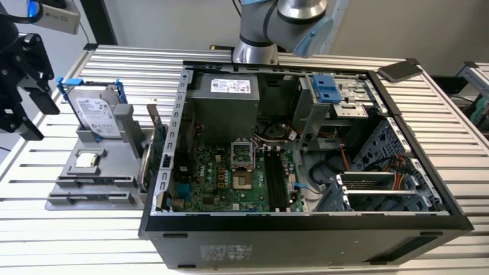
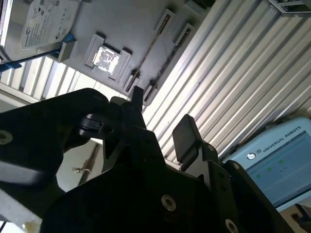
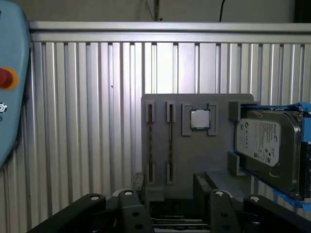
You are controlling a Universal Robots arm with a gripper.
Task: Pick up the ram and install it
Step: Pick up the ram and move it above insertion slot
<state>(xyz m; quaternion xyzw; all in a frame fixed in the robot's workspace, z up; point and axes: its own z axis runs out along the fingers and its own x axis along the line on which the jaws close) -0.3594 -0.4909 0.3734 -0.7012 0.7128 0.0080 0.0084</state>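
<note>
Two ram sticks stand on edge in the holders of a grey fixture tray. One ram stick lies beside the other; in the exterior view they are thin dark lines at the tray's near end. My black gripper hovers off the tray at the exterior view's left, open, with nothing between its fingers and apart from the ram. The open computer case shows a green board with long black slots.
The tray also holds a hard drive in a blue bracket and a square chip. A green card stands upright between tray and case. A blue-grey pendant lies on the ribbed metal table.
</note>
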